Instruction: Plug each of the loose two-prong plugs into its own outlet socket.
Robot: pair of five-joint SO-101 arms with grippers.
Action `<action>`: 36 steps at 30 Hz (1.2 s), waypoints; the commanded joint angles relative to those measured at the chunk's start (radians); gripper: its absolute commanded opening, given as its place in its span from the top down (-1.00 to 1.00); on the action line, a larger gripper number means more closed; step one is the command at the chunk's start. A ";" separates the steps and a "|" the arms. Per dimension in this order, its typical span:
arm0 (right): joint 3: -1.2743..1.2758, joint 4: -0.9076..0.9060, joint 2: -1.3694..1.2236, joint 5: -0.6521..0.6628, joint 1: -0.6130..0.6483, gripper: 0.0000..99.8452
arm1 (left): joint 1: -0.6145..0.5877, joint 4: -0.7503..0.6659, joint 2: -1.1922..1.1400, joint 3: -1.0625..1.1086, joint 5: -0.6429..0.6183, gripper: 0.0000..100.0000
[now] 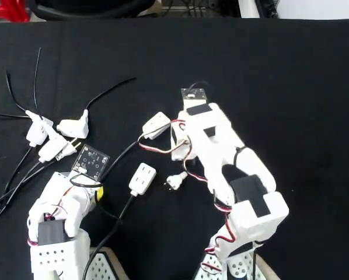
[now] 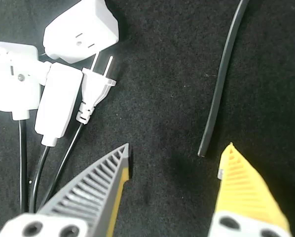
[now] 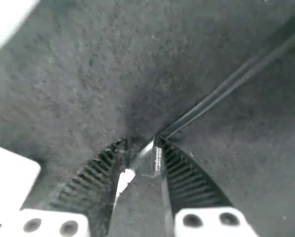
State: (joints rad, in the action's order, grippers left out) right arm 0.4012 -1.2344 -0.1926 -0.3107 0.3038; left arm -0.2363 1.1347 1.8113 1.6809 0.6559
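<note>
— Right gripper [image 3: 141,143] first: its jaws look pinched on a thin black cable [image 3: 231,81], low over the cloth [image 3: 88,74].
— And the left gripper [image 2: 178,146]?
— Spread wide, holding nothing. A two-prong plug [image 2: 95,89] lies just beyond it, beside white outlet sockets [image 2: 81,32].
— What's the risk?
— Hauling on a cable rather than a plug body. It could drag things along (cords cross everywhere) and knock the small loose plug [image 1: 175,182] away from the free outlet [image 1: 142,178].
</note>
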 commanded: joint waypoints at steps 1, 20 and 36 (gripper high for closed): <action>-0.077 -0.072 0.071 0.011 -0.038 0.81 | -0.012 -0.002 0.006 0.019 0.008 0.42; 0.130 0.115 0.107 0.006 -0.038 0.81 | -0.012 0.012 0.006 0.019 0.040 0.42; 0.105 0.207 0.004 0.011 -0.087 0.82 | -0.012 0.012 0.006 0.019 0.041 0.42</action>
State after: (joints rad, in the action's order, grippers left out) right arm 0.5393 -1.0518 -0.1542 -0.3046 0.2394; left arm -0.2363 1.1439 1.8113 1.6809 0.6928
